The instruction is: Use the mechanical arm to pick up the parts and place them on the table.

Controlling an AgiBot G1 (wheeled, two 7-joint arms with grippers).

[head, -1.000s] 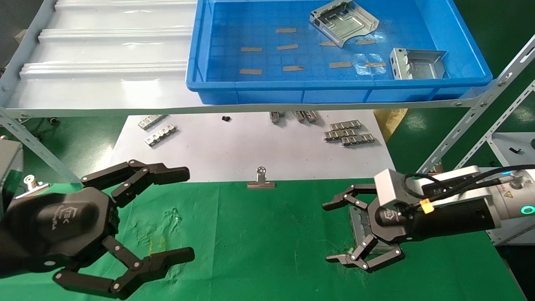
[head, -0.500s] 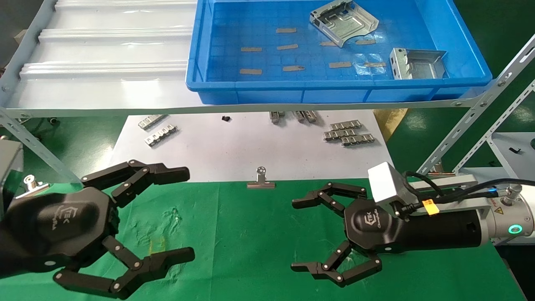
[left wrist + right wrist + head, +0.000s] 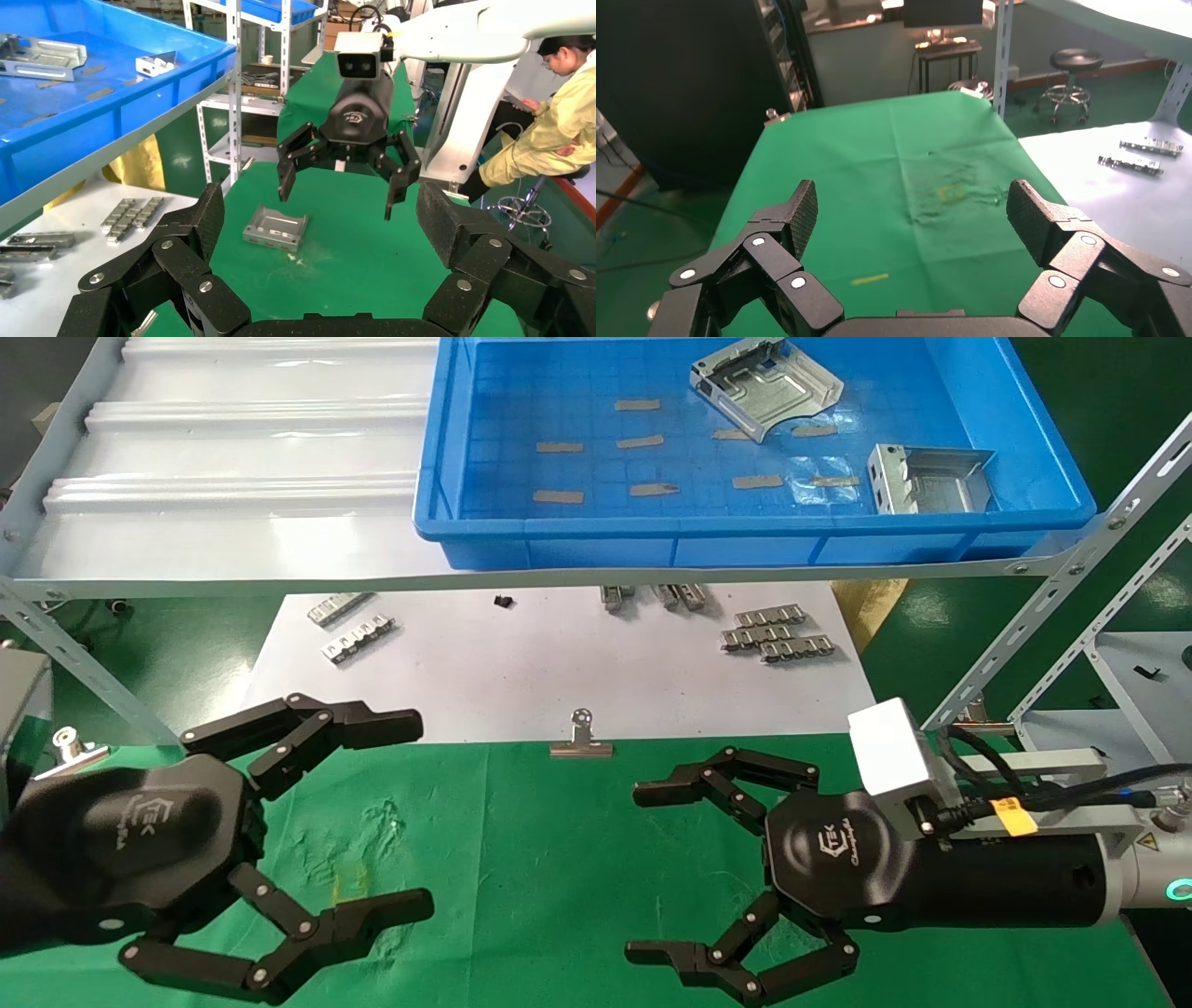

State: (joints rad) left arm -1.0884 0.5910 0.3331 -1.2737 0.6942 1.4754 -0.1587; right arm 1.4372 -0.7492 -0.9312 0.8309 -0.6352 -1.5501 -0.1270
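- Right gripper (image 3: 638, 873), a black linked-finger claw on a black cylindrical wrist: fingers spread wide, nothing between them, held above the green cloth-covered table (image 3: 559, 859).
- One shiny silver stamped sheet-metal bracket (image 3: 275, 227) lies flat on the green table, below the right gripper (image 3: 339, 184) in the left wrist view, not touching it; the head view does not show this bracket.
- Two more silver brackets rest in the blue plastic tray (image 3: 559, 537) on the shelf beyond the table: one (image 3: 765, 385) toward the tray's far side, one (image 3: 928, 479) by its right near corner.
- Left gripper (image 3: 424, 812): fingers wide apart, empty, hovering over the table's left part, well apart from the right gripper.
- Small toothed metal strips (image 3: 775, 637) lie on the white sheet (image 3: 559, 672) behind the table.
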